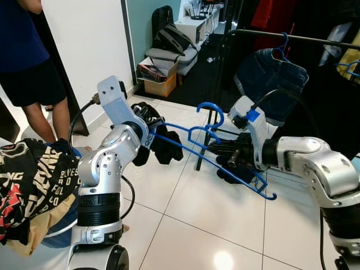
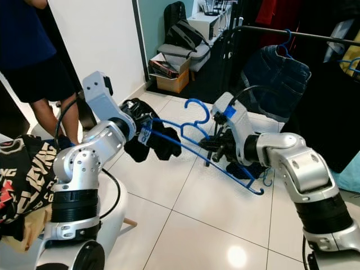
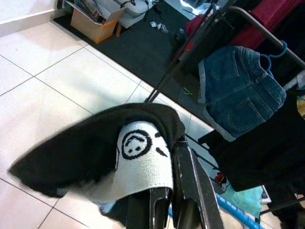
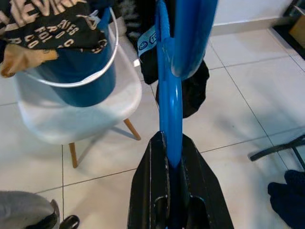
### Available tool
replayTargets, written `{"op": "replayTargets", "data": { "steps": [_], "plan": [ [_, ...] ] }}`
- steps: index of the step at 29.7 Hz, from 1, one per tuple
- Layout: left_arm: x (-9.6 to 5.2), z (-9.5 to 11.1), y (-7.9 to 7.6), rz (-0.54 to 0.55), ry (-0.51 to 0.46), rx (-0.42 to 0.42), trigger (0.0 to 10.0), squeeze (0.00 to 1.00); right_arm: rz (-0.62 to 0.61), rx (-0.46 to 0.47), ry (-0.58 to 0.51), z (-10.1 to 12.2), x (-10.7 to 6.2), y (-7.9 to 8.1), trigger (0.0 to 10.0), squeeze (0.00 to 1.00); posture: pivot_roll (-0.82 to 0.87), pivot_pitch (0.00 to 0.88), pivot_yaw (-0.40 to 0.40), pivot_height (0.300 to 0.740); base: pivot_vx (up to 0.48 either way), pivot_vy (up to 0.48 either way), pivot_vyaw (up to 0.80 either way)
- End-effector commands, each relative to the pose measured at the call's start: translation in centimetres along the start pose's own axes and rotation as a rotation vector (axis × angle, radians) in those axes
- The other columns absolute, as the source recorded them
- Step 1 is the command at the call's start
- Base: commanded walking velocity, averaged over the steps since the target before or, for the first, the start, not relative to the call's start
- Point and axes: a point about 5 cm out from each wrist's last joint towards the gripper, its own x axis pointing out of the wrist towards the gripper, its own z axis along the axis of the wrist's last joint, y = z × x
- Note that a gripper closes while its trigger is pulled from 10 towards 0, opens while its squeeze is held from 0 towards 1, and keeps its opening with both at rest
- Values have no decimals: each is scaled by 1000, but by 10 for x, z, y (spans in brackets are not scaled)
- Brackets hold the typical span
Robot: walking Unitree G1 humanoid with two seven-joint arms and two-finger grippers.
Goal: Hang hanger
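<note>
Hanger [image 1: 225, 154]: blue plastic, held mid-air between both arms, hook at twelve o'clock. Right end effector [image 1: 229, 151] clamped on its neck; left end effector [image 2: 147, 130] pinching the black garment [image 1: 159, 140] draped on one arm. Likely light, stiff, slippery; best gripped near the hook. Rail [image 1: 292, 37] beyond, at one o'clock.

Pretty bright indoor light overall, seems to come from overhead: there's a round glare spot on the glossy floor tiles [image 1: 223, 260] near the bottom edge of both eye views. Eye views are sharp, with soft shadows under the arms. The far clothes rack [image 1: 315, 38] corner sits dim. In the left wrist view the black cloth [image 3: 90, 152] is smeared at its edges, and the close-up blue hanger [image 4: 171, 109] in the right wrist view looks soft.
</note>
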Motion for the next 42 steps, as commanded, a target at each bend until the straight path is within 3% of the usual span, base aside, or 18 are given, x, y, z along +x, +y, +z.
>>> {"op": "replayTargets", "data": {
  "steps": [1, 9, 14, 19, 22, 39, 40, 42],
  "plan": [
    [0, 2, -2, 4, -2, 1, 10000, 0, -22, 10, -11, 4, -2, -3, 10000, 0, -120, 0, 21, 740, 0, 0, 0],
    [0, 1, -2, 9, -2, 5, 10000, 0, 55, -4, 16, 2, -4, 8, 10000, 0, -126, 0, 22, 740, 0, 0, 0],
    [0, 1, -4, -3, 5, -5, 10000, 0, 34, 10, 16, 0, -1, 7, 10000, 0, -126, 0, 23, 740, 0, 0, 0],
    [-4, -12, -26, -169, 123, -161, 10000, 0, -22, 26, -37, 6, 10, 1, 10000, 0, -117, 0, 19, 740, 0, 0, 0],
    [-6, -16, -34, -206, 152, -202, 10000, 0, -28, 32, -62, 10, 17, 2, 10000, 0, -116, 0, 20, 740, 0, 0, 0],
    [-7, -10, -49, -272, 161, -356, 10000, 0, -24, 30, -115, 18, 30, 6, 10000, 0, -114, 0, 20, 740, 0, 0, 0],
    [-10, -5, -57, -350, 144, -402, 10000, 0, -54, 18, -140, 21, 34, 4, 10000, 0, -112, 0, 19, 740, 0, 0, 0],
    [-13, -4, -61, -403, 133, -421, 10000, 0, -69, 14, -155, 23, 35, 2, 10000, 0, -112, 0, 19, 740, 0, 0, 0]
  ]
}}
